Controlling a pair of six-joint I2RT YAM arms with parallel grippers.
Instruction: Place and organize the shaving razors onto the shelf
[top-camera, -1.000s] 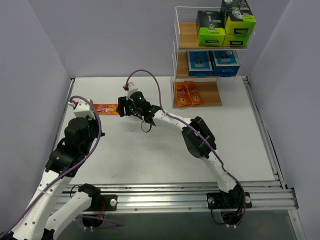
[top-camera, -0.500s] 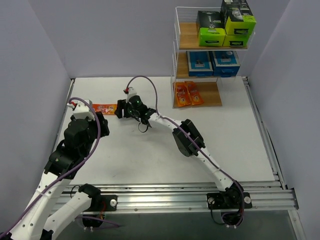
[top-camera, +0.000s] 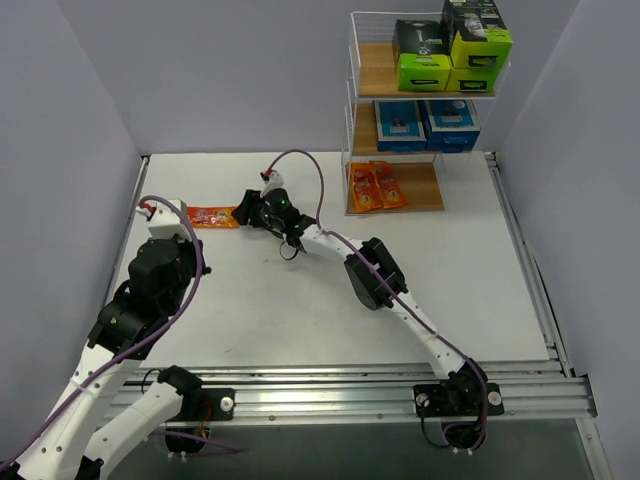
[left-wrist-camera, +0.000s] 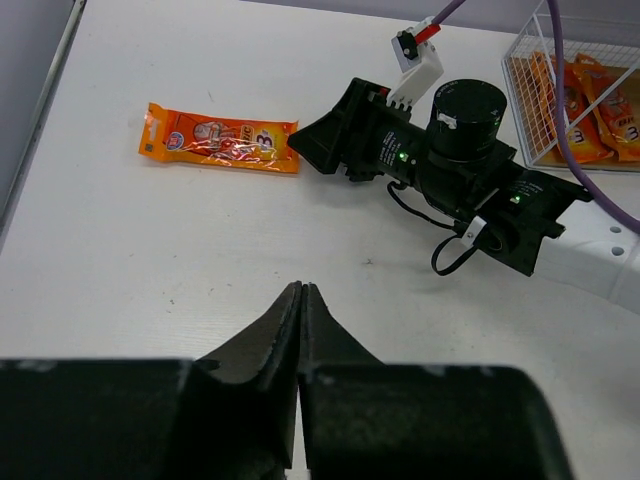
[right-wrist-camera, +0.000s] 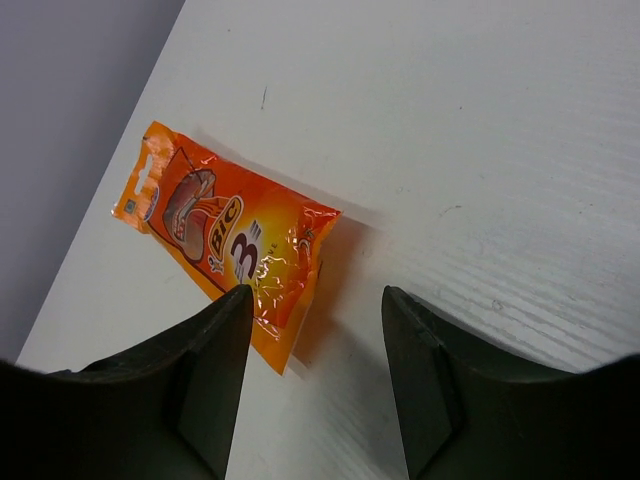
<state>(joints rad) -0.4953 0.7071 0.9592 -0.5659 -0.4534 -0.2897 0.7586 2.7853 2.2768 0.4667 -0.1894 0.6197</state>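
- One loose orange packet (top-camera: 212, 216) lies flat on the table (top-camera: 300, 330), on the side opposite the shelf (top-camera: 375, 70).
- The right gripper (right-wrist-camera: 315, 295) hangs low at the packet's 3 o'clock end with its jaws apart. That end sits in front of the gap, toward one finger, which covers part of the packet's near long edge. I cannot tell if they touch.
- From above, the right gripper's black fingers blur into its body, so their spread is hard to read there.
- The left gripper (left-wrist-camera: 302, 290) is pressed together on nothing, well short of the packet, at its 6 o'clock.
- The shelf stands at the table's 1 o'clock corner.
- Black-and-lime boxes (top-camera: 422, 55) are on the top tier, blue cards (top-camera: 400, 125) on the middle tier and orange packets (top-camera: 375, 187) on the bottom tier.
- The print on the boxes and cards is too small to read.
- The left wrist view cuts the shelf off at its frame edge.
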